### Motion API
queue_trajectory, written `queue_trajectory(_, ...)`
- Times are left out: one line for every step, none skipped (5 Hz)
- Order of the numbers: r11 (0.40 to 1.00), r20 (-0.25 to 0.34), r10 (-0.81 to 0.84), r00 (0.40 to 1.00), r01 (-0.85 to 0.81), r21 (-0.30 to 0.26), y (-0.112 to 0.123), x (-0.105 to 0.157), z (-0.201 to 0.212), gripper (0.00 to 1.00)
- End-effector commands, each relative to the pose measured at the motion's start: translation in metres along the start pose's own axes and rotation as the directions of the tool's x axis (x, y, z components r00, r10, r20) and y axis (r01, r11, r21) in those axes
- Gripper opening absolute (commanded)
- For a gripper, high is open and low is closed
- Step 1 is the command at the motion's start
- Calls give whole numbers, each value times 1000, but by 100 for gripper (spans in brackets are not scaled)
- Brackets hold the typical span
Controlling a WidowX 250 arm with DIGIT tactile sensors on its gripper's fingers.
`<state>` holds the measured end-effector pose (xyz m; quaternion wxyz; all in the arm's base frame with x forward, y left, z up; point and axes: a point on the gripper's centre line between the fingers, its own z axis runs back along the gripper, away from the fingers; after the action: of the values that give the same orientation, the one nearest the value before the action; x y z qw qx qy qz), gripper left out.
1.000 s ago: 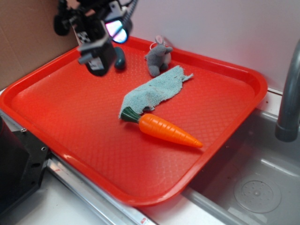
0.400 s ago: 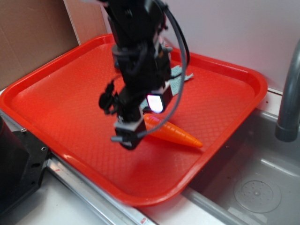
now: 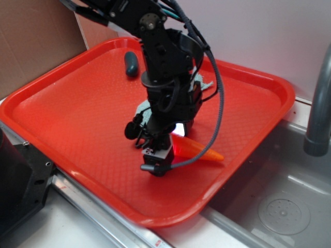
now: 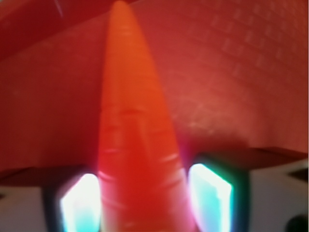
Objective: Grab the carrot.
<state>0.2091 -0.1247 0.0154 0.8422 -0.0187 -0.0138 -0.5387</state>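
The red tray (image 3: 62, 98) held the carrot (image 3: 199, 150) near its sink-side edge, a small dark green oval toy (image 3: 131, 63) toward its far rim, and a partly hidden cloth (image 3: 199, 85). The gripper (image 3: 158, 160) straddled the carrot, fingers (image 4: 79, 203) spread either side; contact couldn't be judged.

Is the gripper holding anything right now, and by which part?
Cannot tell for sure. The gripper has its jaws on either side of the carrot at its thick end, close to its sides, but the blurred wrist view doesn't show whether they have clamped it.
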Motion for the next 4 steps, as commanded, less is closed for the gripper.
queue_trajectory(990, -35, 131, 991, -128, 60, -6, -13, 21, 0)
queue_trajectory(927, 9, 371, 929, -371, 62, 6, -26, 62, 0)
queue_trajectory(806, 5, 590, 808, -589, 48, 29, -38, 112, 0)
queue_trajectory(635, 6, 772, 636, -771, 40, 38, -57, 153, 0)
